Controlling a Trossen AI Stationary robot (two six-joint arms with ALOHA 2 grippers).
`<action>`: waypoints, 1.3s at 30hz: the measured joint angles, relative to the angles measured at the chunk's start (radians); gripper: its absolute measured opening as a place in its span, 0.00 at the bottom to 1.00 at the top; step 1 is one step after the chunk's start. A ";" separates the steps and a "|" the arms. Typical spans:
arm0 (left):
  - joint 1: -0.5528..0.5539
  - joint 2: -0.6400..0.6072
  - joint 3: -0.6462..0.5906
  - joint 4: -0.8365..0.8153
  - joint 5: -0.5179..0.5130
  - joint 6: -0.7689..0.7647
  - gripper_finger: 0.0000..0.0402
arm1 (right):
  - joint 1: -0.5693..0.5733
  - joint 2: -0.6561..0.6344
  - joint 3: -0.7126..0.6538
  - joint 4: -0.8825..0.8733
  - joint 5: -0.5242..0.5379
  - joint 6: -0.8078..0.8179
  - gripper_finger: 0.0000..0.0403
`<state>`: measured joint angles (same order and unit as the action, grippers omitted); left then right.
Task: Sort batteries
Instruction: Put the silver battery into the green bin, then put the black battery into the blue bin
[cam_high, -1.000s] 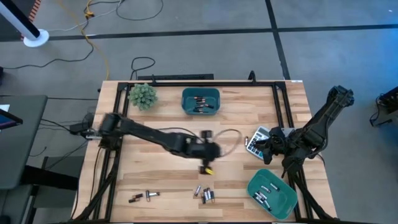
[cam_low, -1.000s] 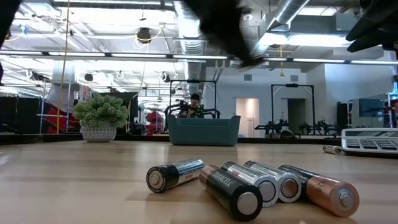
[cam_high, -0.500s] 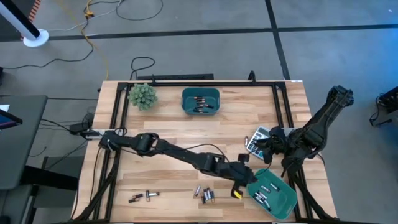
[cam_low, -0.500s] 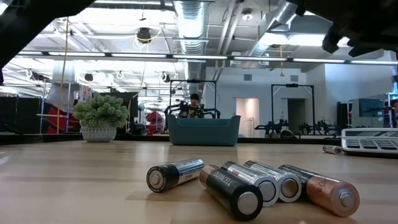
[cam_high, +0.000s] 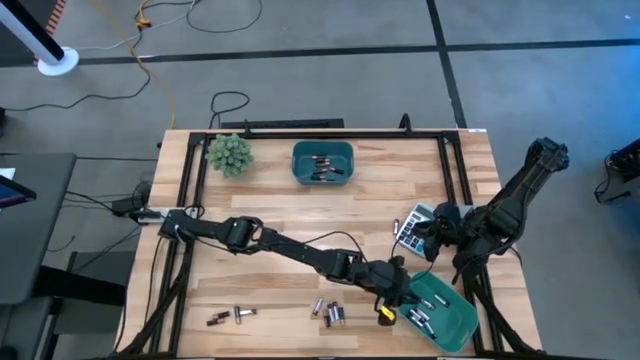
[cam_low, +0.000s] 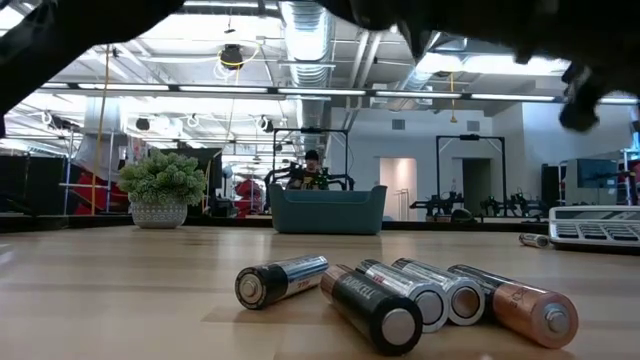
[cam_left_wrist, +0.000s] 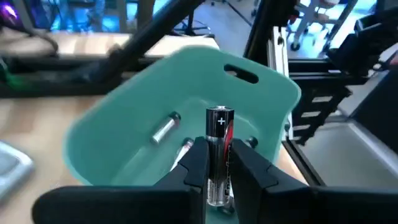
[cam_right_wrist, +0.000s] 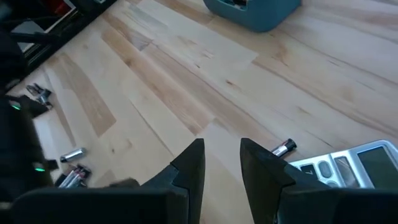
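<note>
1. Where the two arms work, the table (cam_high: 270, 190) is made of pale wood boards with a black frame along its edges.
2. Past the far edge of the table, the low view shows a big room with bright ceiling lights, pipes and a person (cam_low: 313, 170) sitting far back.
3. On the table's far side sit a small green plant (cam_high: 229, 153) and a teal bin (cam_high: 323, 162) with batteries inside.
4. Near the table's right edge lies a grey-white calculator (cam_high: 411, 226), with one loose battery (cam_right_wrist: 283, 147) just beside it.
5. At the table's near right corner stands a second teal bin (cam_high: 440, 310) that holds a few batteries (cam_high: 422, 318).
6. The left gripper (cam_left_wrist: 216, 163) reaches across the table to this second bin and pinches one battery (cam_left_wrist: 219, 149) between its fingers (cam_left_wrist: 194, 163).
7. That battery is dark and silvery, stands upright with a plus sign on its top, and hangs just above the bin's edge.
8. Near the table's front edge lies a bunch of batteries (cam_low: 400, 297), side by side and touching, some black, some silver, one copper at its end.
9. More batteries (cam_high: 231, 316) lie toward the table's front left corner.
10. The right gripper (cam_right_wrist: 221, 163) waits above the table by the calculator, its fingers a little apart and holding nothing.
</note>
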<state>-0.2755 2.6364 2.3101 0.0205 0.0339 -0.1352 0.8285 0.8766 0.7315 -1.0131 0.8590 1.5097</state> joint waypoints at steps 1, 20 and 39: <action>0.002 0.014 0.000 0.021 0.005 -0.025 0.08 | 0.000 0.000 0.000 -0.004 0.000 0.000 0.29; 0.028 0.016 -0.001 0.019 0.006 -0.018 0.40 | 0.000 0.000 0.000 -0.024 -0.005 0.000 0.29; -0.048 -0.261 0.023 -0.577 -0.272 0.073 0.30 | 0.000 0.001 0.000 0.074 -0.023 0.001 0.29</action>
<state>-0.3233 2.3757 2.3330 -0.5567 -0.2380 -0.0627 0.8284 0.8778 0.7315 -0.9388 0.8361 1.5105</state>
